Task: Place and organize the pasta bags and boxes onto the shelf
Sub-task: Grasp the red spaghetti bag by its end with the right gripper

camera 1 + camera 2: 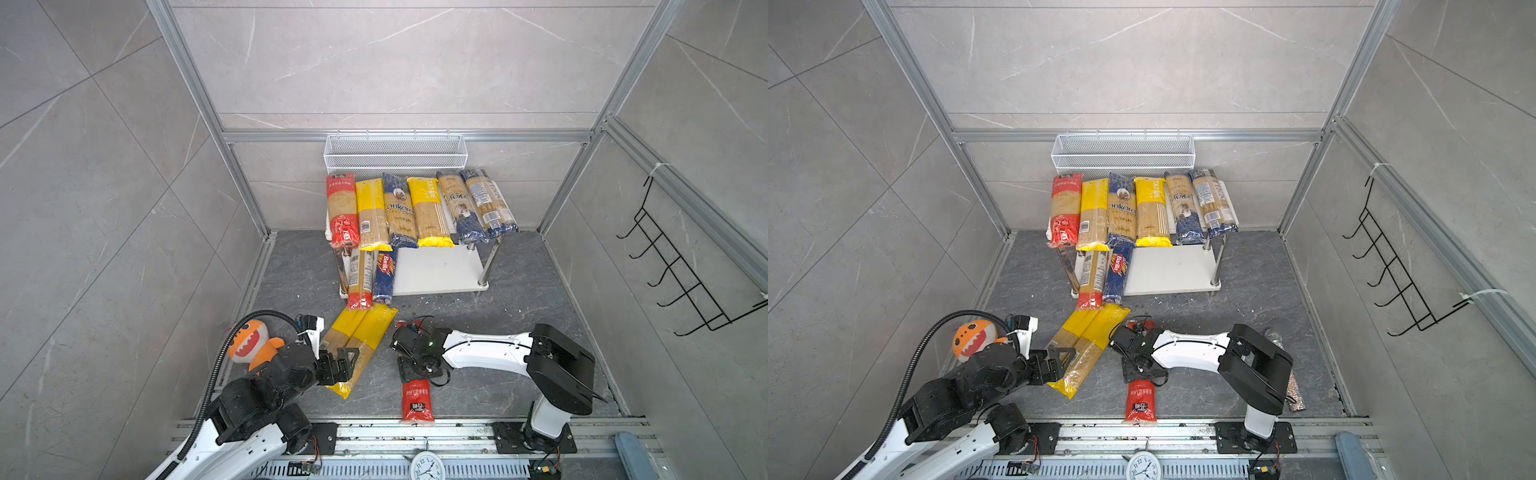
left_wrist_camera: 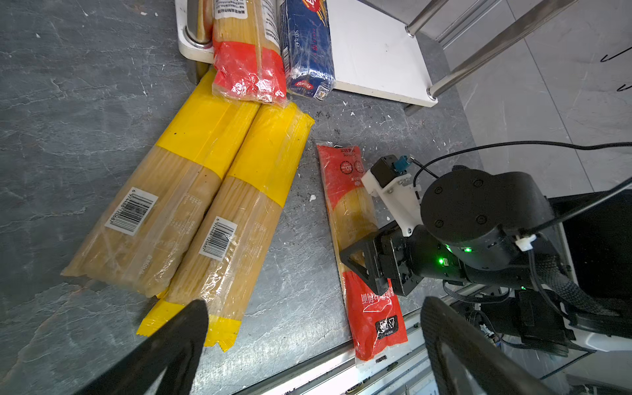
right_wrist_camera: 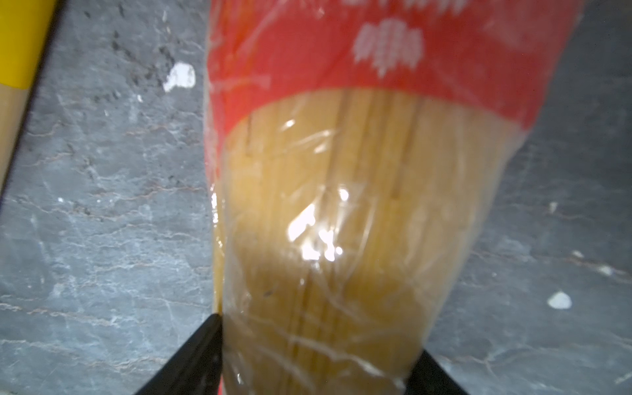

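Clasps the red-ended pasta bag (image 2: pixel 355 219), flat on the floor (image 1: pixel 478 374) well short of the shelf (image 1: pixel 436 270), in the right gripper (image 3: pixel 319 337), with the left gripper (image 2: pixel 314 302) wide open above two yellow-ended bags (image 1: pixel 374 324).

In both top views the right end effector (image 1: pixel 417 374) hides the middle of the red packet (image 1: pixel 417 403). The right wrist view shows that packet blurred, its ends cut off; whether the fingers (image 3: pixel 191 355) pinch it is unclear. The far end of the Barilla packet (image 1: pixel 384 276) lies hidden under the top tier of the shelf (image 1: pixel 436 270).
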Robot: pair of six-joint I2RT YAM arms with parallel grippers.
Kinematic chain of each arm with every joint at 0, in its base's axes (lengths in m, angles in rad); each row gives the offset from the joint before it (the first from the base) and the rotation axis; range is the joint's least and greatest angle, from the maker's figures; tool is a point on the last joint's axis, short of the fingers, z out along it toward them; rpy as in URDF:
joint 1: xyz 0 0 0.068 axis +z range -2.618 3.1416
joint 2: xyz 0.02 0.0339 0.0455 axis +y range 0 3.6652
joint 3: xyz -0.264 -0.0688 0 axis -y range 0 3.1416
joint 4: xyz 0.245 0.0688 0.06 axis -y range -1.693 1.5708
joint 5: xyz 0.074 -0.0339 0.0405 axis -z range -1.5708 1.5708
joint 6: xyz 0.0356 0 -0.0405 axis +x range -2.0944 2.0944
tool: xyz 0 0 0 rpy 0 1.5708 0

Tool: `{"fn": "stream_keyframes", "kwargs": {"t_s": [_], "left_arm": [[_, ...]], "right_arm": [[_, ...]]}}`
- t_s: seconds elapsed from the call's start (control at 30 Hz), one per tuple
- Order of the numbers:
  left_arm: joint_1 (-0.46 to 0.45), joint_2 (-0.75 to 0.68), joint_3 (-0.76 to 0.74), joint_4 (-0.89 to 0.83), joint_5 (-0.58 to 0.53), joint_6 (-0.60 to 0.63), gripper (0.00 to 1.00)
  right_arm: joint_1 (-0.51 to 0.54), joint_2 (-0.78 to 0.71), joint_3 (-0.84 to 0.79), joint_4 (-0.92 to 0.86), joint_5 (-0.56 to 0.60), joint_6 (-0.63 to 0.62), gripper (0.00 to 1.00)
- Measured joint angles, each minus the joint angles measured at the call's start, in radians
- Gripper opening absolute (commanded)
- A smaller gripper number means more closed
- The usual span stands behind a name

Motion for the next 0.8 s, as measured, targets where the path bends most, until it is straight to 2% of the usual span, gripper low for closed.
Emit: {"fn": "stream_keyframes", "kwargs": {"t_s": [0.23, 0.37, 0.47, 0.8], "left_arm": [[0.000, 0.005, 0.000, 0.000, 0.000, 0.000, 1.00], [0.000, 0.005, 0.000, 0.000, 0.000, 0.000, 1.00], [0.000, 0.005, 0.000, 0.000, 0.000, 0.000, 1.00], [0.000, -0.009, 0.000, -0.001, 0.000, -0.010, 1.00]], "right_arm": [[-0.051, -0.002, 0.001, 0.018, -0.020, -0.016, 0.73], [-0.074, -0.004, 0.000, 0.037, -0.020, -0.024, 0.83], [-0.072, -0.019, -0.018, 0.064, -0.021, -0.029, 0.88], [-0.004, -0.019, -0.021, 0.055, 0.028, -0.006, 0.90]]}}
